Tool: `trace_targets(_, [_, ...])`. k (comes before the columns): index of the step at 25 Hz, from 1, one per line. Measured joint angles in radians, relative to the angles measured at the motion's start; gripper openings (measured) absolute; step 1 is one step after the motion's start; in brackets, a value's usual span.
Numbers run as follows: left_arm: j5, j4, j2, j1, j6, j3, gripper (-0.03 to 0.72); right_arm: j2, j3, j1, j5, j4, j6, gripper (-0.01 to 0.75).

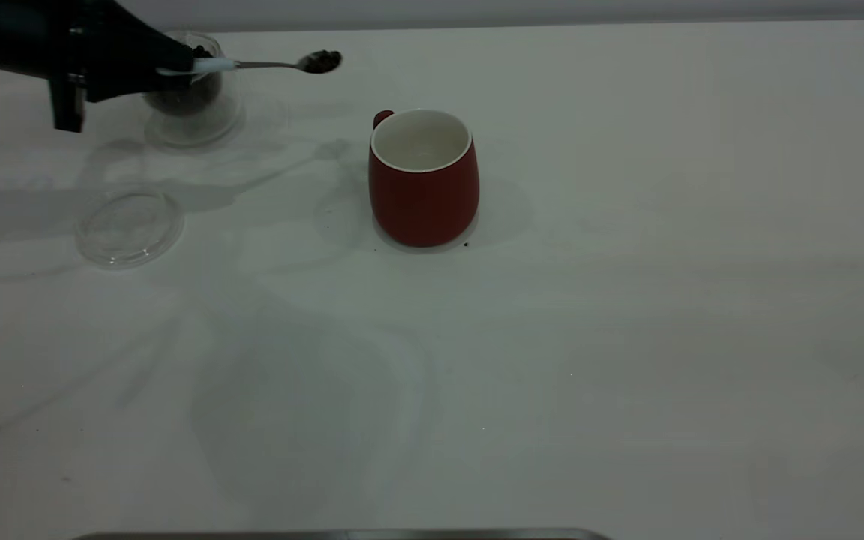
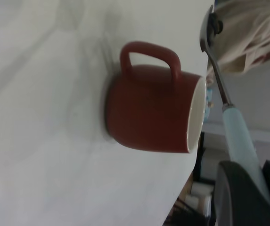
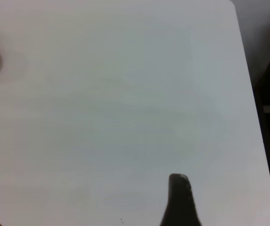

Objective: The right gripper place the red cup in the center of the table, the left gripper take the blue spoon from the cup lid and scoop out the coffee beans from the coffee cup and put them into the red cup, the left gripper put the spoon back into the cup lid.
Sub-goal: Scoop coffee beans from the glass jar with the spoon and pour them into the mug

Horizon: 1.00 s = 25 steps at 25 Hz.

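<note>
Nearest you, left, the lid (image 1: pixel 129 226) lies empty. The red cup (image 1: pixel 423 180) stands mid-table. Far left, your left gripper (image 1: pixel 169 69) pinches the spoon (image 1: pixel 267 64), its loaded bowl pointing right, short of the cup. Right gripper's (image 3: pixel 179 200) spread: wide.

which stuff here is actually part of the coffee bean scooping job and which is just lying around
Part of the job:
- red cup, mid-table
- blue spoon, loaded with coffee beans, held by the left gripper
- coffee cup, beans inside
- cup lid, nothing on it
- table
- right gripper, away from the cup

Just lying about:
- dark specks by the red cup's base
</note>
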<state>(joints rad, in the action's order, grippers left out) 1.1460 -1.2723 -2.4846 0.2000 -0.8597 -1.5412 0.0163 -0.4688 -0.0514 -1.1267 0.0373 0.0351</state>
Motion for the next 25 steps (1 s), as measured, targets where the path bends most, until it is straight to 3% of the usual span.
trace_targets(25, [0.001,0.009,0.0,-0.114,0.026,0.0,0.126,0.0,0.0,0.0,0.0,0.0,0.0,0.59])
